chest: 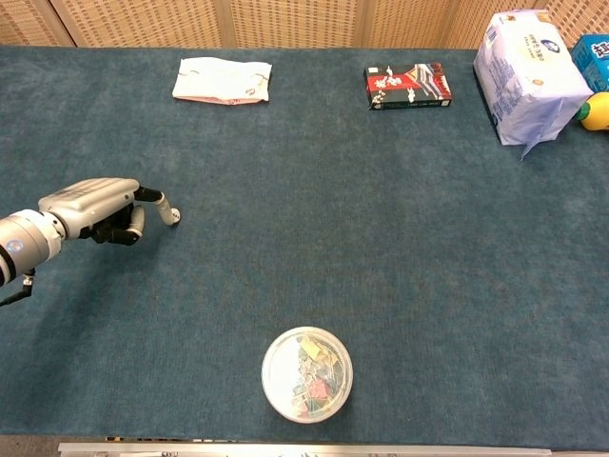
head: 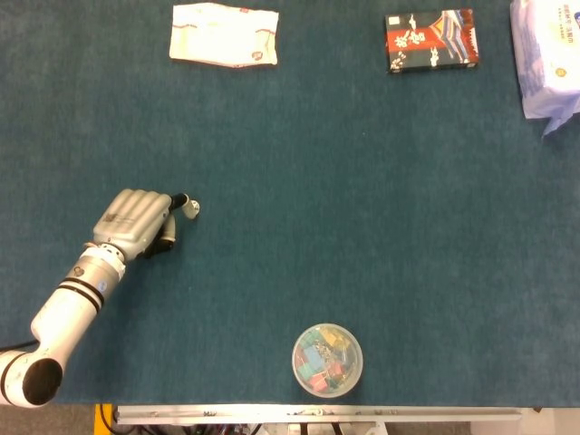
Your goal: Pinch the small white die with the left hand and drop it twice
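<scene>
Nearest the robot, a round clear tub of coloured clips (head: 327,360) is sitting at the front edge of the counter (head: 362,227), well apart from the work and likely just clutter for this task. Further in on the left side, the left hand (head: 136,224) is reaching out from a low, slanted forearm, knuckles up, most fingers curled under the palm, with the thumb and one fingertip (chest: 164,205) extending forward. The small white die (head: 191,208) is sitting right at those tips, apparently pinched between them; I can't tell for sure whether it is lifted off the cloth or only touching it, too small at this range. My read: the pinch is holding the die just above the counter, keeping it ready for a short drop. Right hand is not showing in either view. At the far edge, a white pouch (head: 224,34), a dark printed box (head: 430,40) and a wrapped tissue pack (chest: 526,71) are lying well apart from the hand, out of play.
</scene>
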Robot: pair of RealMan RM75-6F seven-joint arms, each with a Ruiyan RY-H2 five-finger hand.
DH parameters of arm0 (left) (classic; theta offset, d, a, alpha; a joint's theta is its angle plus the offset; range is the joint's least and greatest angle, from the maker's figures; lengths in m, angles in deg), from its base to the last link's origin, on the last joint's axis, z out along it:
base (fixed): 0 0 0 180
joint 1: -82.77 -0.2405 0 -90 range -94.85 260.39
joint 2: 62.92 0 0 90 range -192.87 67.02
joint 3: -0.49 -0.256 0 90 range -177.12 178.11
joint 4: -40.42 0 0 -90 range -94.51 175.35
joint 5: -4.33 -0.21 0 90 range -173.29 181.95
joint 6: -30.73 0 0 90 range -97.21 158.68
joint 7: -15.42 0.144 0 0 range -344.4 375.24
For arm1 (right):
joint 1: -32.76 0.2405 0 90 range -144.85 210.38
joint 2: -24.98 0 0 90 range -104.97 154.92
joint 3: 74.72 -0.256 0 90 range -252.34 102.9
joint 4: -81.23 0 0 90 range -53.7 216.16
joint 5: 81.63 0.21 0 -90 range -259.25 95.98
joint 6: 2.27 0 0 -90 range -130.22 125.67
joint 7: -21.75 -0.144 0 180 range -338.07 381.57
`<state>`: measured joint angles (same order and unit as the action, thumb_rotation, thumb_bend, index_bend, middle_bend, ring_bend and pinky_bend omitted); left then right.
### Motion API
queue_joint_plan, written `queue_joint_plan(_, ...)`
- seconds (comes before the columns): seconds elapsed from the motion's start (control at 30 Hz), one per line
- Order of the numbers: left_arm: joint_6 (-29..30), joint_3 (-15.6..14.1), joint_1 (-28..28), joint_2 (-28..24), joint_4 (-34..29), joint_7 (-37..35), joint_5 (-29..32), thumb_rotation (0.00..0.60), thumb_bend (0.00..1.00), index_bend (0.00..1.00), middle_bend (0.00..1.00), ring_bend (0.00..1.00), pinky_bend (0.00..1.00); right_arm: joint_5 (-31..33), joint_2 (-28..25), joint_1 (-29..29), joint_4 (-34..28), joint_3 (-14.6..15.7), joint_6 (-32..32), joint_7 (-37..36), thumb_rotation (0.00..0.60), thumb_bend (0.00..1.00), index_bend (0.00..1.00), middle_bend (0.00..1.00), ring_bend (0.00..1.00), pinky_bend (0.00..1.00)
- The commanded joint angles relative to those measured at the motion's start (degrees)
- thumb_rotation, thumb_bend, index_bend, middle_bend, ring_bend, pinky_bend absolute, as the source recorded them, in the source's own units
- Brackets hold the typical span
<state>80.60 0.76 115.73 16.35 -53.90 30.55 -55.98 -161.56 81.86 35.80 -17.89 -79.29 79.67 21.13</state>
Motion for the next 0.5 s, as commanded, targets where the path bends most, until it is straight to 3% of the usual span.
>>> queue_joint_plan(0.03, -0.1, 0.1, 0.3, 0.0, -0.1, 0.5, 0.6, 0.6, 1.0, 0.35, 1.0, 1.0, 1.0, 0.1, 0.0, 0.0, 0.0, -0.1, 0.0, 0.0, 0.6, 0.12, 0.43, 0.53, 0.46, 0.63)
queue_joint_plan(0.5, 0.1, 0.3, 1.7, 0.4, -0.3, 3.4, 2.6, 0.6, 1.0, 0.34, 1.0, 1.0, 1.0, 0.0, -0.3, -0.2, -0.1, -0.2, 0.4, -1.2, 0.6, 0.12, 0.43, 0.53, 0.46, 0.63)
